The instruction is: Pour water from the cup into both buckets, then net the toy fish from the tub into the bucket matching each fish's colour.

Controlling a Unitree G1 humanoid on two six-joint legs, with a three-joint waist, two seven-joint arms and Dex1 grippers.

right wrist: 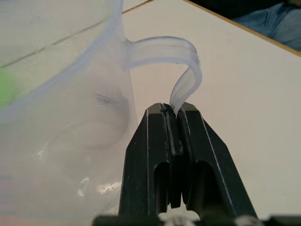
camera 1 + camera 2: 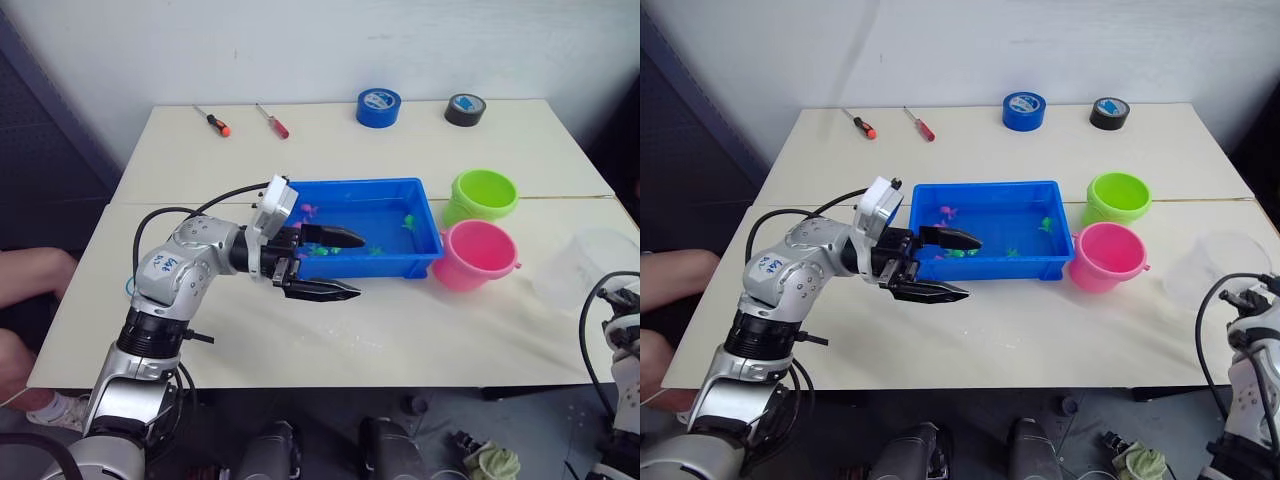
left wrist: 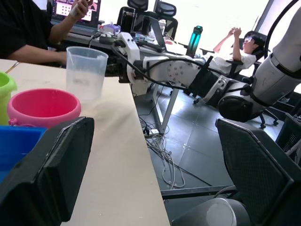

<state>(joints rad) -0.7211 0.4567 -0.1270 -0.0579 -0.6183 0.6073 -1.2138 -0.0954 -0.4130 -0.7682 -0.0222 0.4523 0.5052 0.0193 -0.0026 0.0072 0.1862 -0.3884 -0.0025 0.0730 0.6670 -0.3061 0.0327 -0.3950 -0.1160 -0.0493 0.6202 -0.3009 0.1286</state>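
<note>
The blue tub point(image 2: 365, 187) sits mid-table, holding water and several tiny pink and green toy fish point(image 2: 408, 222). To its right stand the lime green bucket point(image 2: 484, 195) and, nearer, the pink bucket point(image 2: 478, 255). My left gripper point(image 2: 345, 264) hovers open at the tub's front left corner, one finger over the tub and the other outside the front wall, holding nothing. The clear cup point(image 2: 590, 265) stands upright near the table's right edge. My right gripper point(image 1: 173, 112) is shut on the lower end of the cup's handle point(image 1: 183, 70).
Two screwdrivers point(image 2: 213, 121) point(image 2: 272, 120) lie at the table's back left. A blue tape roll point(image 2: 378, 107) and a black tape roll point(image 2: 466, 109) sit at the back. A person's leg point(image 2: 30, 280) is beside the table's left edge.
</note>
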